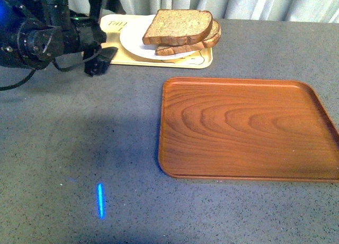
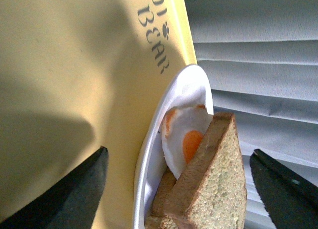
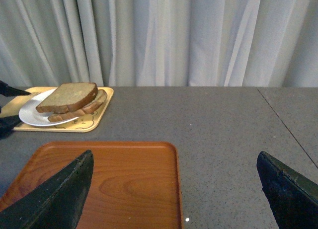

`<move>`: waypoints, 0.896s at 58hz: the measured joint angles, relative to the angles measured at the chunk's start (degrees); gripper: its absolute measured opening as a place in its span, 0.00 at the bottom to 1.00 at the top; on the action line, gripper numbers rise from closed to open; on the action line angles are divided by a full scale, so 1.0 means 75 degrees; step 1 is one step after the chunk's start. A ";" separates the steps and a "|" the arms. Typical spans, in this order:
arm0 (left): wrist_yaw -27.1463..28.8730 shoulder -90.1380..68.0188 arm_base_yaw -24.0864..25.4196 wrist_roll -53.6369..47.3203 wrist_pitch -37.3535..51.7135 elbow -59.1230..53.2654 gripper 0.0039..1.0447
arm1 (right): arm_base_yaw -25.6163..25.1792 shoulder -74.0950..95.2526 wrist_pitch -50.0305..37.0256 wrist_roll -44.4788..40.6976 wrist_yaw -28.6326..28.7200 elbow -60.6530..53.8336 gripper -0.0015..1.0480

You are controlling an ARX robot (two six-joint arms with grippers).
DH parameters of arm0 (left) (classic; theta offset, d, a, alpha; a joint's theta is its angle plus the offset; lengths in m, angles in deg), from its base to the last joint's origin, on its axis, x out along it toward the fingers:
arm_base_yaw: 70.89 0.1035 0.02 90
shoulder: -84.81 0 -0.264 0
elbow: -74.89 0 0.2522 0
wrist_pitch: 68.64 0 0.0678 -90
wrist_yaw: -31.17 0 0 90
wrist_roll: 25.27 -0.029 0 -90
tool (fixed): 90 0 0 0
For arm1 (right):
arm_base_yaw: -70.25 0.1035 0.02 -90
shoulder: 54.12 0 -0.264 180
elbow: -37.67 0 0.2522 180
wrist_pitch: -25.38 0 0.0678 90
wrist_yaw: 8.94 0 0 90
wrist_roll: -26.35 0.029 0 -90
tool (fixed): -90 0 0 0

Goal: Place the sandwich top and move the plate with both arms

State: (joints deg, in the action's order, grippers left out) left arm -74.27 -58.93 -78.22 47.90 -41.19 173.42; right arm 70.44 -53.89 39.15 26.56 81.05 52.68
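The thick, speckled brown wholemeal sandwich top [image 1: 177, 26] lies on a second brown bread slice [image 1: 204, 42] over a fried egg [image 2: 186, 139], all on the round white shallow plate [image 1: 132, 40]. That plate sits on the pale yellow rectangular bear-print tray [image 1: 114, 27], beyond the empty brown wood-grain tray [image 1: 246, 127] on the grey speckled table [image 1: 79, 148]. The left black gripper [image 2: 179, 189] is spread wide beside the plate's rim, gripping nothing. The right black gripper [image 3: 176, 194], jaws wide apart and empty, hangs over the wood-grain tray.
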 joint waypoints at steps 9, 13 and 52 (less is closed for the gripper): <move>0.0020 0.0376 0.0361 -0.0204 0.0064 -0.0551 0.92 | 0.0003 0.0000 0.0000 0.0000 -0.0003 0.0000 0.91; -0.0038 0.0621 0.0472 -0.0277 0.0195 -0.0868 0.92 | 0.0003 0.0000 0.0000 0.0000 0.0000 0.0000 0.91; 0.2632 0.6837 0.0385 -0.8542 0.3518 -0.7918 0.41 | 0.0003 0.0000 0.0000 0.0000 0.0000 0.0000 0.91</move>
State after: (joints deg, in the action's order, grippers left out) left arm -54.53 -7.66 -75.34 -16.16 -14.81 114.03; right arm 70.46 -53.89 39.15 26.56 81.05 52.68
